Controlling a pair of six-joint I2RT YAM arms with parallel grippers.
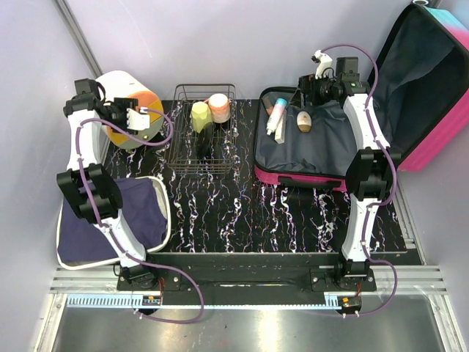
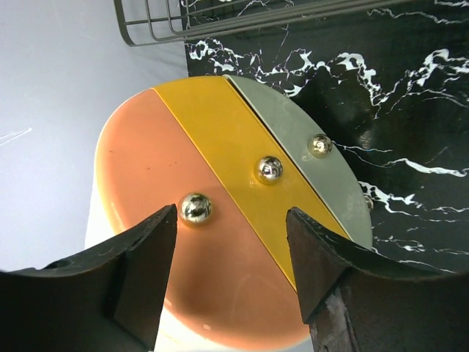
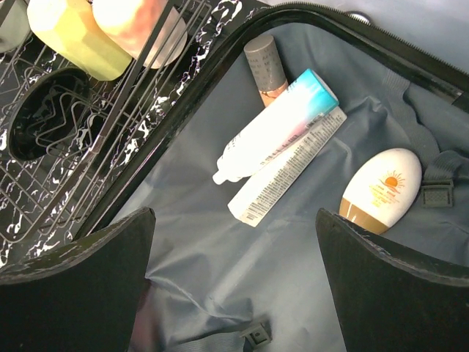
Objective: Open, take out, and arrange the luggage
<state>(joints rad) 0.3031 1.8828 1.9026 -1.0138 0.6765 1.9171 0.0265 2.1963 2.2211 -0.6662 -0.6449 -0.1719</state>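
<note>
Pale lilac walls [image 1: 220,44] at left, back and right. Bench [image 1: 242,213]: black top with white marble veining, aluminium rail [image 1: 242,282] along near edge.

Luggage [image 1: 322,150] at back right, base on bench, open. Pink lid tilted back against the right wall, grey lining exposed.

Navy cloth [image 1: 143,209], white-edged, near left. Round box [image 1: 121,82] at back left. Wire basket [image 1: 183,158] between box and luggage.

Left hand [image 2: 231,220] spread before the box front, a brass knob [image 2: 196,207] just beside one finger, contact unclear. Right hand [image 3: 234,220] spread wide above the lining, pinching nothing.

White tube [image 3: 275,125] and sunscreen bottle [image 3: 381,187] lie inside the luggage.
</note>
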